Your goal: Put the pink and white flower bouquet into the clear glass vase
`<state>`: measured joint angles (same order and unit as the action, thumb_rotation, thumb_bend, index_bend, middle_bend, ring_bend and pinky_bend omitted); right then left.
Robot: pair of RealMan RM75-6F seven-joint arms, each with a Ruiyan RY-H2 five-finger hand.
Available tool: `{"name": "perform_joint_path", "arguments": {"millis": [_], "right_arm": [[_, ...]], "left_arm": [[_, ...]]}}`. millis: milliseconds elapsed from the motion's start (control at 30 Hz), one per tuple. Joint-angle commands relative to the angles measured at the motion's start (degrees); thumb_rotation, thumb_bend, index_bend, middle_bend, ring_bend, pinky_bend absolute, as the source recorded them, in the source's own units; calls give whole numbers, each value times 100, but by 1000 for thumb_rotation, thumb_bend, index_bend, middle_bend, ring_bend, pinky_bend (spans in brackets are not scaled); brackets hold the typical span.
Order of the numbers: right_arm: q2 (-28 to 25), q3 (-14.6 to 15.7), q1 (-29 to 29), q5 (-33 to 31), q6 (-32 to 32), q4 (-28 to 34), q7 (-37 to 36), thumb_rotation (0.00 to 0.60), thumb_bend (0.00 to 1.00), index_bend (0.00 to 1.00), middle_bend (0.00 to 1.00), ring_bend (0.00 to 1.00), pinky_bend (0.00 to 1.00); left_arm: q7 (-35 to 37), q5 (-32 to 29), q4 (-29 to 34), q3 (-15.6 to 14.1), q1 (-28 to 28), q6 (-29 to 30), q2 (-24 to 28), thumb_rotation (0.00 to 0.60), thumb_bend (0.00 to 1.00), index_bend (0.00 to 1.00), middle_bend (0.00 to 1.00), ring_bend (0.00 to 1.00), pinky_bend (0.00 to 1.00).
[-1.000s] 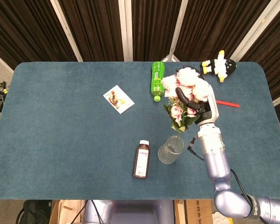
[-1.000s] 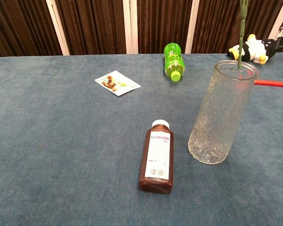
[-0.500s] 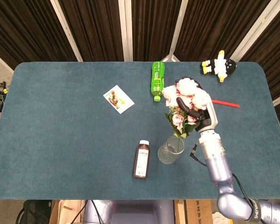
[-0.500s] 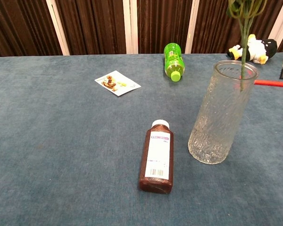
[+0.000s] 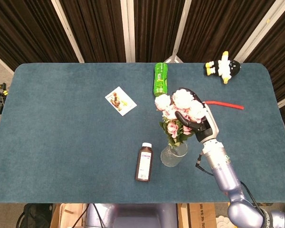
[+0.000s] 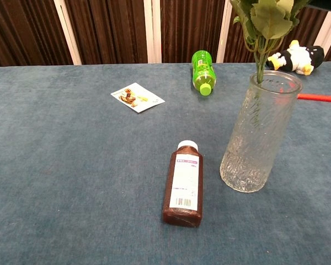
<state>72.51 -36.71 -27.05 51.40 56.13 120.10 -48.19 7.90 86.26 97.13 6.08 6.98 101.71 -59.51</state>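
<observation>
the right hand gripped the bouquet by its blooms, fingers wrapped around the flower heads, directly above the vase. since a second earlier the flowers had dropped lower and nearer, leaves now at the rim. only the chest view showed the stems reaching inside the glass; only the head view showed the hand and blooms.

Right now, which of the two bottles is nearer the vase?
The brown bottle, lying just left of the vase. The green bottle lies farther back.
</observation>
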Motion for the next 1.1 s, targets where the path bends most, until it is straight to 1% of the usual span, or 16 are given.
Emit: {"name": "perform_joint_path", "arguments": {"millis": [33, 300, 433, 500, 633, 800, 967, 1100], "right_arm": [[-112, 26, 151, 182, -78, 11, -189, 600, 320, 235, 262, 416, 264], [-429, 119, 580, 744, -184, 12, -749, 600, 320, 234, 261, 398, 248], [-607, 234, 845, 1069, -200, 10, -1048, 600, 320, 234, 261, 397, 248], [-728, 337, 1005, 1326, -245, 18, -1269, 600, 320, 234, 261, 397, 248], [-969, 434, 1227, 1737, -350, 33, -1827, 600, 320, 235, 261, 398, 248], [-1197, 571, 1394, 2182, -321, 57, -2245, 600, 320, 235, 261, 393, 245], [-1347, 811, 1478, 2688, -255, 82, -2560, 600, 315, 229, 233, 343, 190], [-1454, 975, 1402, 2914, -337, 46, -2795, 600, 288, 212, 207, 302, 152]], "left_arm": [[-6, 7, -1, 1, 6, 15, -4, 600, 175, 149, 0, 0, 0], [-95, 22, 13, -19, -8, -22, -21, 600, 176, 149, 0, 0, 0], [-113, 35, 23, -27, -1, -12, -25, 600, 176, 149, 0, 0, 0], [-131, 38, 24, -26, 2, -2, -32, 600, 176, 149, 0, 0, 0], [-174, 54, 32, -41, 2, -9, -41, 600, 176, 149, 0, 0, 0], [-208, 77, 36, -50, -3, -12, -53, 600, 175, 149, 0, 0, 0], [-230, 81, 37, -55, -8, -24, -59, 600, 176, 149, 0, 0, 0], [-231, 84, 37, -56, -11, -29, -59, 600, 175, 149, 0, 0, 0]]}}
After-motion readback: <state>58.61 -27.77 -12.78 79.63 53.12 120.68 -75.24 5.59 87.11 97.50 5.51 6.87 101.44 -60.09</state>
